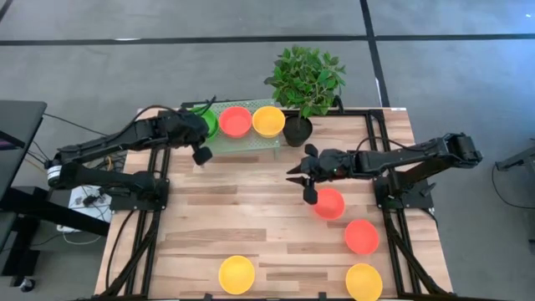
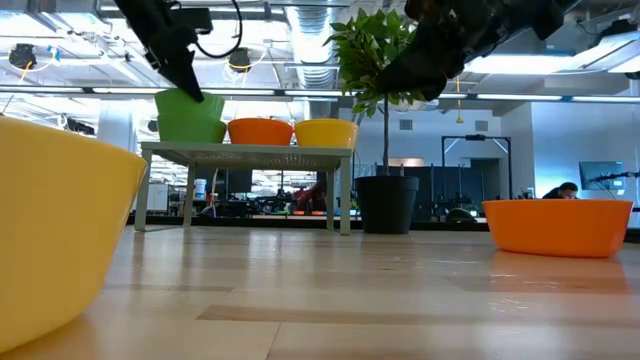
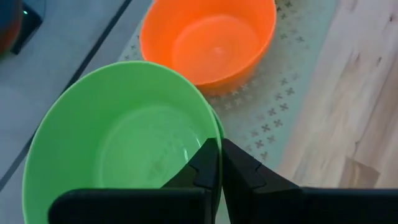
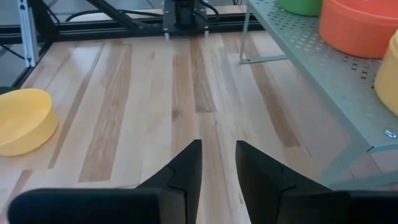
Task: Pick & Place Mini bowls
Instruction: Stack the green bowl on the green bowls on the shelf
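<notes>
At the upper left of the counter [image 1: 251,209], the left gripper [image 3: 219,163] is pinched tight on the rim of a green bowl [image 3: 124,149] sitting on a small pale rack [image 1: 251,144], beside a red-orange bowl [image 1: 235,122] and a yellow bowl [image 1: 268,121]. The right gripper [image 4: 217,163] hovers at centre with a gap between its fingers, holding nothing. More bowls [image 1: 329,203] lie across the lower right.

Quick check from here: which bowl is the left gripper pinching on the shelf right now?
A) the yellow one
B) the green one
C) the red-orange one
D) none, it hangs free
B: the left gripper is shut on the green bowl's rim, beside the red-orange bowl on the shelf.
</notes>
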Robot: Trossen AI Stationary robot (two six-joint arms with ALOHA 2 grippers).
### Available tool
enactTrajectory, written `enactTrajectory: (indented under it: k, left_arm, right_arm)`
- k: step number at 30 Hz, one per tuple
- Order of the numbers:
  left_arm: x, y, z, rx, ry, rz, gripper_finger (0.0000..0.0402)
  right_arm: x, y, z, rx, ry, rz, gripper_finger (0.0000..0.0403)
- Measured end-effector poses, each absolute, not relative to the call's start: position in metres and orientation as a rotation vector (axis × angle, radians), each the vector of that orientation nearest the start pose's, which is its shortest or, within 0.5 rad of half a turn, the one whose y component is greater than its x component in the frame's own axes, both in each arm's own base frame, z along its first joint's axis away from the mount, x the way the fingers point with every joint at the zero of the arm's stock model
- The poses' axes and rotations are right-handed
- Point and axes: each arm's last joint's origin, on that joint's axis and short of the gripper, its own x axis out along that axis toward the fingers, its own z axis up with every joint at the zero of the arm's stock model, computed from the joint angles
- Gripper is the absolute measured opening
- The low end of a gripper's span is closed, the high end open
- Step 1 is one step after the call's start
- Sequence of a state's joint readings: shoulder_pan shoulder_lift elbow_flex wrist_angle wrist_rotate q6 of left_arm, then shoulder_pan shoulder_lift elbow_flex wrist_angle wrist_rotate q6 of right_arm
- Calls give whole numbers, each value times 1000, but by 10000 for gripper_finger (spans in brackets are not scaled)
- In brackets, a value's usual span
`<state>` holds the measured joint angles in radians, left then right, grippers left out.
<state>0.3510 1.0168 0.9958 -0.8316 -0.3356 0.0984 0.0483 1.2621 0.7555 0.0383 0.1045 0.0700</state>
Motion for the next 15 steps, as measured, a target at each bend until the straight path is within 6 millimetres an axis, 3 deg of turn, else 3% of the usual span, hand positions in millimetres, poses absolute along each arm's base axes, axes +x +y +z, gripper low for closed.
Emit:
enactTrajectory:
  k: [15]
  left_arm:
    - [185, 82, 306, 80, 907, 593, 12]
  right_arm:
    - [269, 11, 245, 42, 464, -70, 93]
